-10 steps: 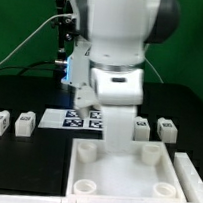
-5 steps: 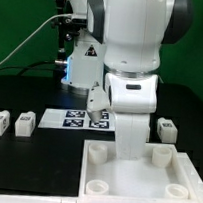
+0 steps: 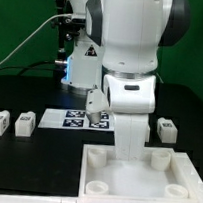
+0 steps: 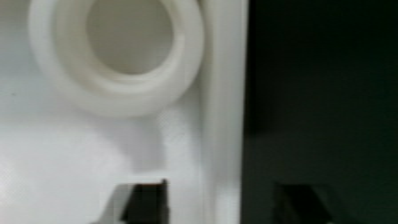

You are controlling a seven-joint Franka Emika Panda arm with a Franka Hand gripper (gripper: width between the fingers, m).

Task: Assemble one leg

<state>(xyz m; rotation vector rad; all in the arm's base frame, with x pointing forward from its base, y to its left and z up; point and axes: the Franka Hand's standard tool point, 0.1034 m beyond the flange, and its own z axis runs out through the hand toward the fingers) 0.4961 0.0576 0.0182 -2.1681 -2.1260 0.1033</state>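
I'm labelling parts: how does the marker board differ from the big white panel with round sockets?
The marker board is thin and flat and carries black-and-white tags; the panel looks thicker, has round corner sockets and shows no tags. In the exterior view the marker board lies farther back, partly hidden by the arm; the panel lies in front and looks larger. Both are white and lie on the black table.

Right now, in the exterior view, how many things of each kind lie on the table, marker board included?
Legs: 3 (two at the exterior view's left, one at its right; the arm may hide more)
Panel with round corner sockets: 1
Marker board: 1
Total: 5
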